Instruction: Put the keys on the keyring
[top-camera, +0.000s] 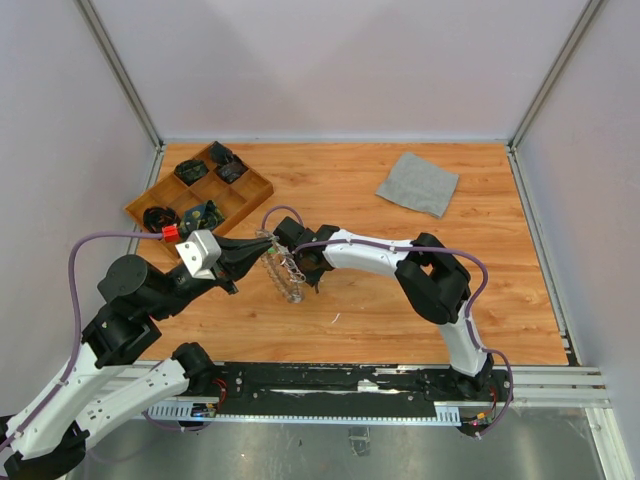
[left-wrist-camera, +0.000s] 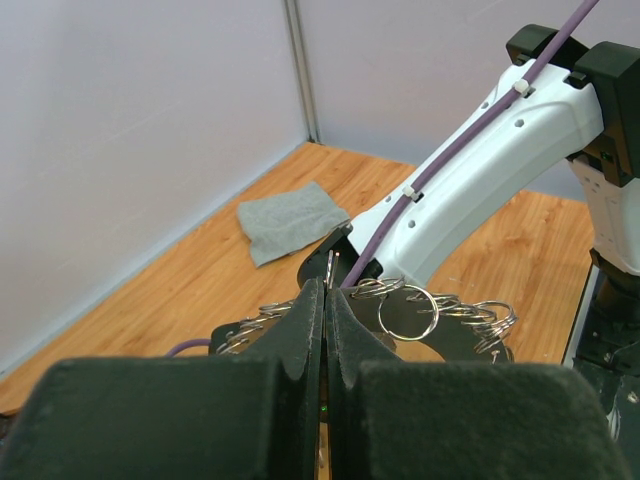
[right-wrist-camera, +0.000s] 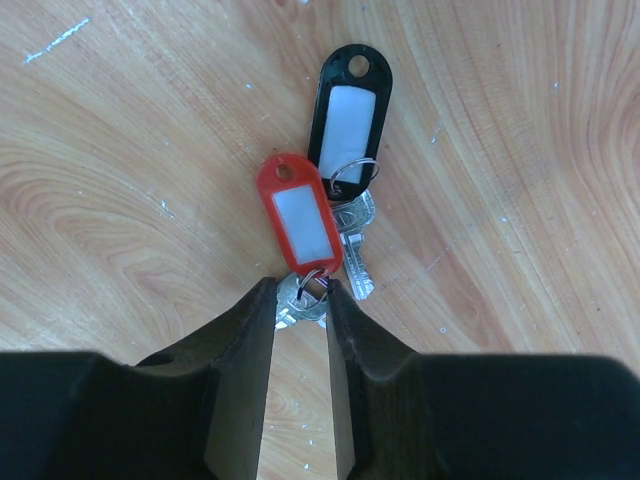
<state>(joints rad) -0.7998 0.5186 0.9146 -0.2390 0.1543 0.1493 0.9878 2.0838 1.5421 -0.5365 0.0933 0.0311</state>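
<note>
1. Nearest the bases, the left arm reaches up from the lower left corner over the wooden table (top-camera: 400, 310) toward its middle.
2. The left gripper (top-camera: 262, 246) has its fingers (left-wrist-camera: 300, 320) pressed together with only a thin slit between them. A thin strip of metal from the keyring (top-camera: 284, 270) stands out of the slit, so this gripper is clamped on the ring's edge.
3. The keyring is held just beyond those fingertips, above the middle of the table. Its rim is crowded with small split rings.
4. The right gripper (right-wrist-camera: 300, 292) is down at the table, well below the ring. Its fingers are narrow, still slightly open around the head and small ring of one of the keys (right-wrist-camera: 352, 245).
5. That key carries a red tag (right-wrist-camera: 298, 225). A second key with a black tag (right-wrist-camera: 352, 108) lies touching it, partly under the red one. Both keys rest on the wood.
6. Farther back on the left sits a wooden tray (top-camera: 230, 210) with dark items in its compartments.
7. Far right lies a grey cloth (top-camera: 418, 183), well apart from both grippers.
</note>
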